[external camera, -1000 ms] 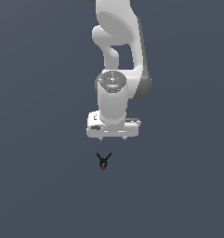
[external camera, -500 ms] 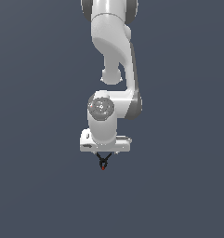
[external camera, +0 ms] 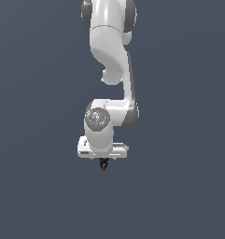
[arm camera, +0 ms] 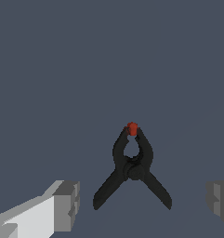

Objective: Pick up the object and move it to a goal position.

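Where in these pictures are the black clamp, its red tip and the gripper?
black clamp (arm camera: 132,169), wrist view, on its pivot.
red tip (arm camera: 132,128), wrist view, on the tip.
gripper (arm camera: 143,200), wrist view, midway between its open fingertips.

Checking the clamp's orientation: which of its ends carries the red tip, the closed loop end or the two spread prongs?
The closed loop end: the red tip caps the clamp where its jaws meet, opposite the plain black prongs spreading toward the gripper.

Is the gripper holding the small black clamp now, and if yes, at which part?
No. In the wrist view the gripper is open; its fingers stand apart on both sides of the clamp, not touching it.
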{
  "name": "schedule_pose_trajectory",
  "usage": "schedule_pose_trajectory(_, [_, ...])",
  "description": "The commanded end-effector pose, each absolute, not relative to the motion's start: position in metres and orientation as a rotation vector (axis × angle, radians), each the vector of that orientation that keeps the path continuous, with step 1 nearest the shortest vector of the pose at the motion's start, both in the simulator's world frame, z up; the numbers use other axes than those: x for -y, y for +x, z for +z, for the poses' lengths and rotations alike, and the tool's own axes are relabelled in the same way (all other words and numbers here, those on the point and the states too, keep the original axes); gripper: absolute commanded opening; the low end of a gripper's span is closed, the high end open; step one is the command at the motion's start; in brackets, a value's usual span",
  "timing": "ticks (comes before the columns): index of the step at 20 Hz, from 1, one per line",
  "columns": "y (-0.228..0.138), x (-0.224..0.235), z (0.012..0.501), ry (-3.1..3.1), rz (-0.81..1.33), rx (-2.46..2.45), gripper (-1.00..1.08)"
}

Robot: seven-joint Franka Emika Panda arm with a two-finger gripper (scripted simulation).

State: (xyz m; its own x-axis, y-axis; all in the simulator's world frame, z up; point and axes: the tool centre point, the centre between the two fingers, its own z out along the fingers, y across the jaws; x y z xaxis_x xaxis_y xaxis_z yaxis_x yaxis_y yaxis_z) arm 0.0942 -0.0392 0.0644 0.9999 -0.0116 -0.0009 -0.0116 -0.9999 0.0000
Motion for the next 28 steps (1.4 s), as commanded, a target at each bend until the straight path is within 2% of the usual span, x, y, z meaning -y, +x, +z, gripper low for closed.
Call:
schedule_pose_trajectory(1, [0.094, 0.039, 0.064, -3.142, 0.001, -0.018, 1.00])
schedule_pose_trajectory(14, [0.094, 0.040, 0.016, -3.142, 0.000, -0.019, 1.00])
schedule_pose_trajectory(19, [0.095, 0.040, 0.014, -3.142, 0.000, -0.019, 1.00])
schedule_pose_trajectory(20, [0.095, 0.040, 0.014, -3.142, 0.000, -0.019, -1.00])
schedule_pose_trajectory(28, [0.095, 0.040, 0.014, -3.142, 0.000, -0.019, -1.00])
